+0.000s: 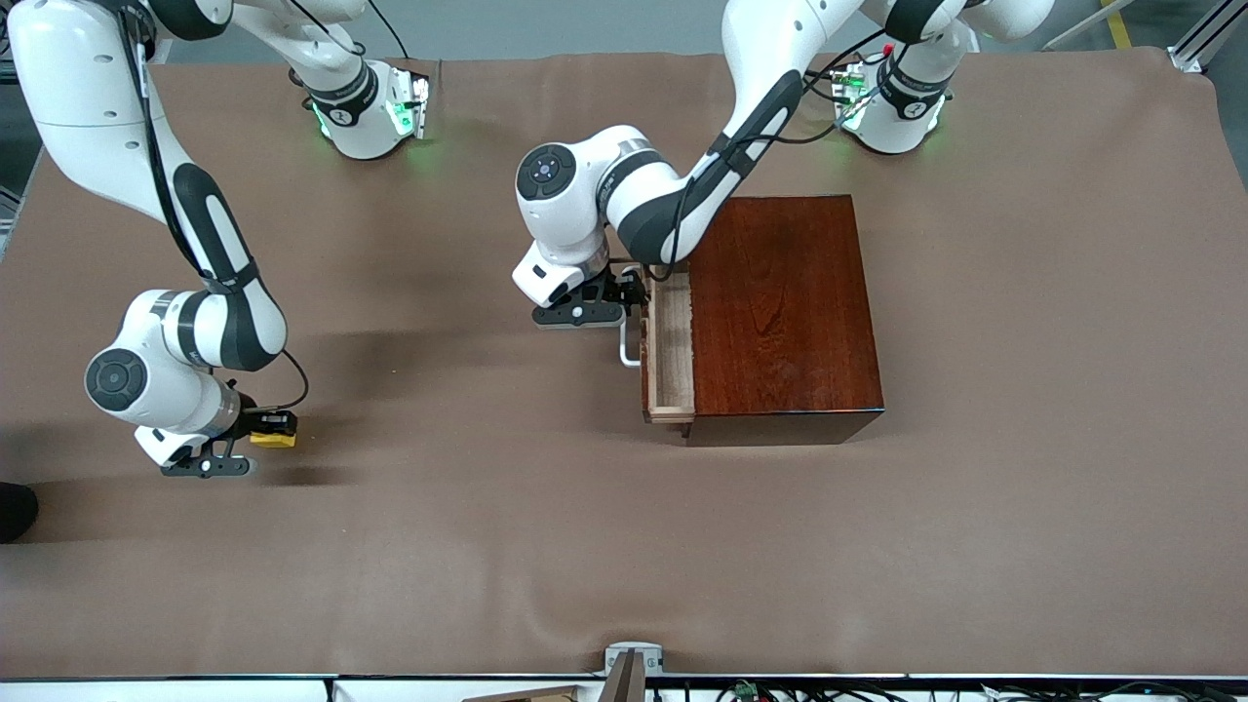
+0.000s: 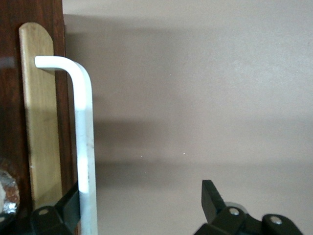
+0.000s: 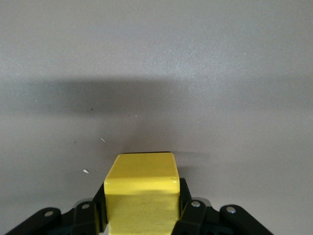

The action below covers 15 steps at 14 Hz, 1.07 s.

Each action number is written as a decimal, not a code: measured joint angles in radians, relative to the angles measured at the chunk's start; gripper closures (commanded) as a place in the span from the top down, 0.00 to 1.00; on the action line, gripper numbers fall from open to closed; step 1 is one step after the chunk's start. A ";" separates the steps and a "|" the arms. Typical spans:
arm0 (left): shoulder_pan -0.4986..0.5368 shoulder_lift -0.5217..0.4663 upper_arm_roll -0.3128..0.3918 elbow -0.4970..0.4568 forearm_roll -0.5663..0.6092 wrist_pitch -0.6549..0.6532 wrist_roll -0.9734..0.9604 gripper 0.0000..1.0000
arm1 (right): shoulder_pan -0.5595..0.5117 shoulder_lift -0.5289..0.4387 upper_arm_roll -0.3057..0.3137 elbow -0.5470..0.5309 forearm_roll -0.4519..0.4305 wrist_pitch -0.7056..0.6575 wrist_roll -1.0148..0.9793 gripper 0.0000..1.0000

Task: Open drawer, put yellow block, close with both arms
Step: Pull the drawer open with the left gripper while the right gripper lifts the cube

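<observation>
The yellow block point(image 1: 274, 438) point(image 3: 142, 188) sits low over the brown cloth toward the right arm's end of the table, and my right gripper point(image 1: 265, 427) point(image 3: 142, 210) is shut on it, one finger pressed on each side. The dark reddish-brown box point(image 1: 785, 302) stands mid-table with its pale-wood drawer point(image 1: 671, 341) pulled out a short way. The white handle point(image 1: 629, 349) point(image 2: 84, 142) runs just inside one finger point(image 2: 66, 208) of my left gripper point(image 1: 636, 290) point(image 2: 142, 200), which is open wide in front of the drawer. The drawer tray looks bare inside.
A brown cloth point(image 1: 507, 546) covers the whole table. A grey camera mount point(image 1: 632, 663) sits at the table edge nearest the front camera. A dark object point(image 1: 15, 509) pokes in at the right arm's end of the table.
</observation>
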<state>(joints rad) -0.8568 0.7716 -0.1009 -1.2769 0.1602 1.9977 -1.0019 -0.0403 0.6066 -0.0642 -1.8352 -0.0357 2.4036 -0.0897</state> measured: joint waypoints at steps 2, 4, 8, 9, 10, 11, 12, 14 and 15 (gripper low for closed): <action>0.002 0.000 0.001 0.002 -0.018 0.007 0.001 1.00 | 0.000 -0.001 0.000 0.012 0.000 0.000 -0.031 0.00; 0.001 0.000 -0.001 0.003 -0.030 0.025 0.001 1.00 | -0.002 -0.009 -0.001 0.026 0.000 -0.019 -0.079 0.00; -0.003 0.000 -0.005 0.004 -0.042 0.079 0.001 1.00 | -0.003 -0.080 0.002 0.048 0.000 -0.107 -0.214 0.00; -0.005 0.002 -0.008 0.004 -0.047 0.110 0.001 1.00 | -0.003 -0.111 0.005 0.051 0.000 -0.140 -0.255 0.00; -0.007 0.005 -0.010 0.004 -0.049 0.138 0.001 1.00 | -0.003 -0.145 0.015 0.054 0.000 -0.178 -0.293 0.00; -0.008 0.009 -0.011 0.004 -0.050 0.160 0.001 1.00 | -0.002 -0.179 0.032 0.055 0.001 -0.218 -0.319 0.00; -0.008 0.010 -0.011 0.004 -0.050 0.162 0.001 1.00 | -0.002 -0.211 0.053 0.056 0.001 -0.258 -0.334 0.00; -0.008 0.010 -0.011 0.005 -0.050 0.165 0.000 1.00 | 0.001 -0.262 0.098 0.056 0.001 -0.325 -0.356 0.00; -0.007 0.011 -0.011 0.005 -0.050 0.175 0.000 1.00 | 0.003 -0.282 0.115 0.056 0.001 -0.350 -0.385 0.00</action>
<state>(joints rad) -0.8642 0.7824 -0.1116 -1.2723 0.1098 2.1725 -1.0015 -0.0370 0.3241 0.0505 -1.7797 -0.0351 2.0533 -0.4749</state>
